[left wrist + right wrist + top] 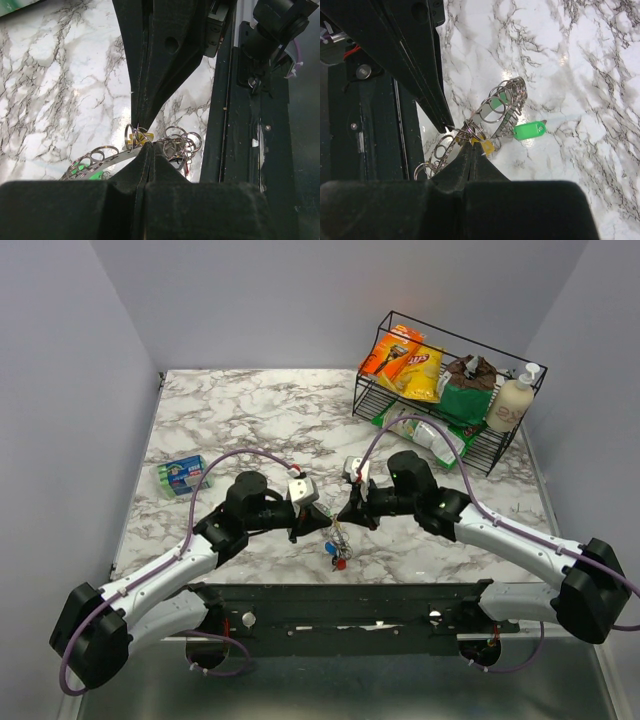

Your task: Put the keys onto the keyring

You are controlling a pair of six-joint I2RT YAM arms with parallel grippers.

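Pinching together with no gap between its fingers, the left gripper has its tips right on the keyring, a bundle of thin silver loops; which loop it grips cannot be told. The right gripper is closed the same way, its tips in the same tangle of loops from the opposite side. The two pairs of tips almost touch each other, nose to nose.

From the right wrist, most of the keyring fans away from the tips as a stacked row of loops, tilted up and to the right over the marble table. A yellow key sits just beside the right fingertips, among the loops. A green key lies further out, just beside the far end of the row.

From above, the keys hang in a small cluster directly under the meeting point of the grippers, a blue key and a red key lowest, near the front edge of the table.

Well apart from all this, a wire basket stands at the far right corner holding snack bags and a pump bottle. A small green and blue packet lies near the left edge
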